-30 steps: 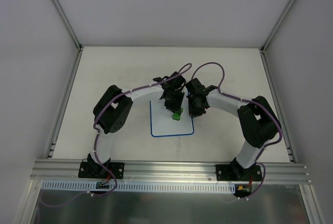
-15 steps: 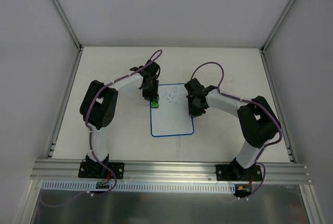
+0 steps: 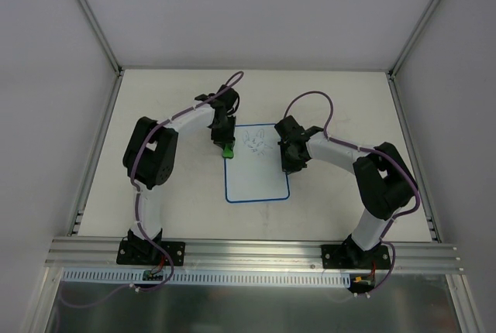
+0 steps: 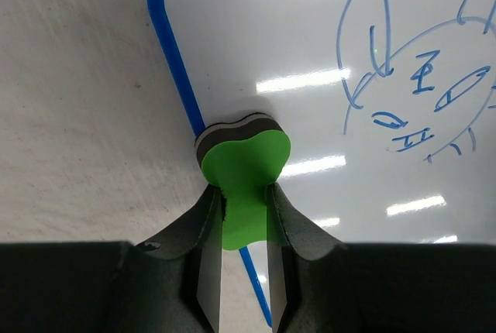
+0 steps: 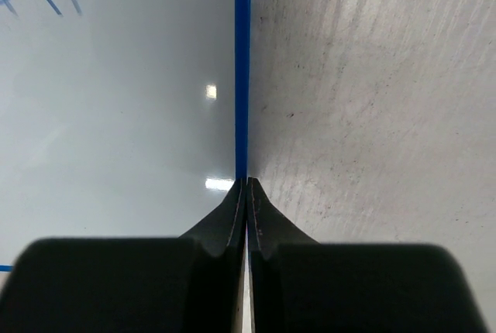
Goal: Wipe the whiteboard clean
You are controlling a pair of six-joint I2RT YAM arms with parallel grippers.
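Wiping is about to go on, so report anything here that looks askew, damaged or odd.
Nothing stands out. The whiteboard lies flat and straight, with only a blue cat doodle at its far end. The left gripper holds the green eraser over its left rim; the right gripper rests shut at the right rim.

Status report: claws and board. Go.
Left claw shut on eraser, at left rim of board. Right claw shut, at right rim. Drawing unerased. Nothing in the way.

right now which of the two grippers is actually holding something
The left gripper: it clamps the green block at the left rim of the whiteboard. The right gripper is shut on nothing, tips at the right rim.
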